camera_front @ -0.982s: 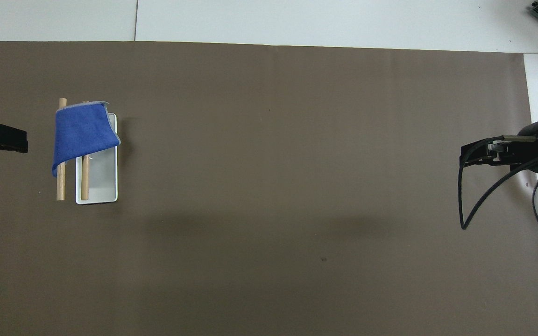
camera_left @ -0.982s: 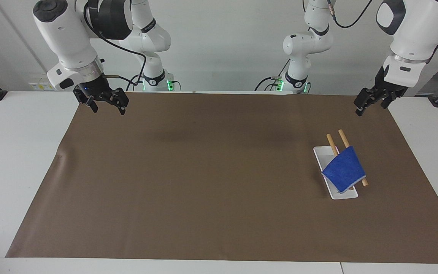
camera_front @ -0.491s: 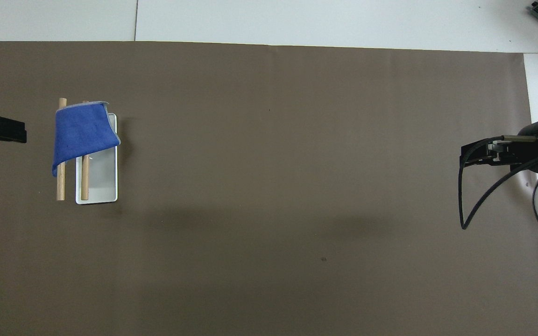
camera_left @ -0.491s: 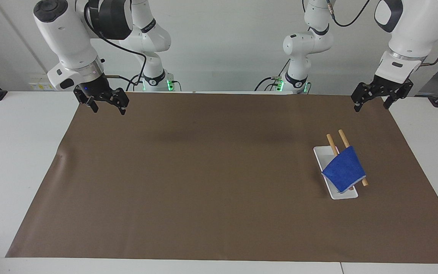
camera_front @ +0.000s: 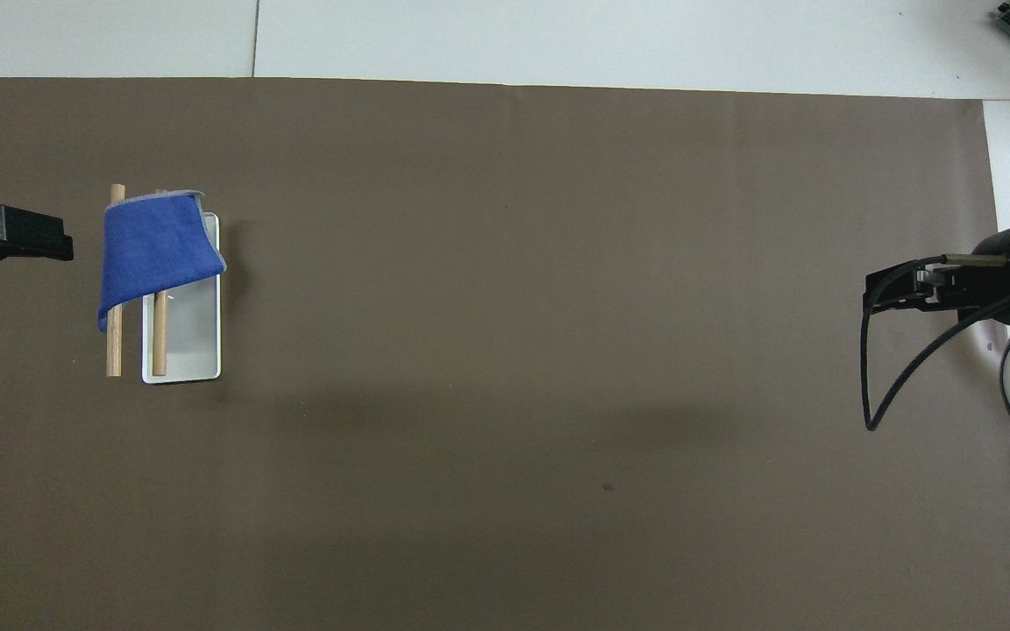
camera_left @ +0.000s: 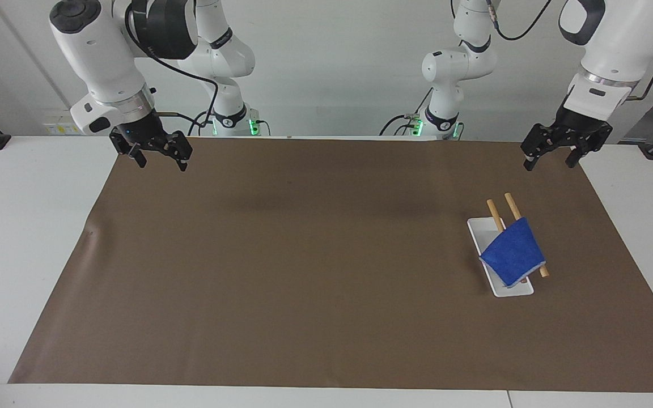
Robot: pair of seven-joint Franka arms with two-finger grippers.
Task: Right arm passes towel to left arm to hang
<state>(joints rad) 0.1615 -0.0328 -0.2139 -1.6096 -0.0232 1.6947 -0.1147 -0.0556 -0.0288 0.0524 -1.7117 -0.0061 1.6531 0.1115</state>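
The deep-blue towel (camera_left: 513, 252) (camera_front: 157, 250) hangs draped over two wooden bars (camera_left: 511, 205) (camera_front: 114, 350) of a rack on a white base (camera_left: 480, 231) (camera_front: 194, 333), toward the left arm's end of the table. No gripper touches it. My left gripper (camera_left: 548, 164) (camera_front: 23, 245) hovers open and empty over the mat beside the rack. At the right arm's end, my right gripper (camera_left: 162, 164) (camera_front: 899, 294) waits open and empty above the mat's edge.
A brown mat (camera_left: 304, 255) covers most of the white table (camera_left: 20, 226). Both arm bases stand at the robots' edge of the table. A black cable loops down from the right arm (camera_front: 869, 377).
The left gripper has turned at the wrist and drifted a little toward the rack. The towel, the rack and the right arm have not moved.
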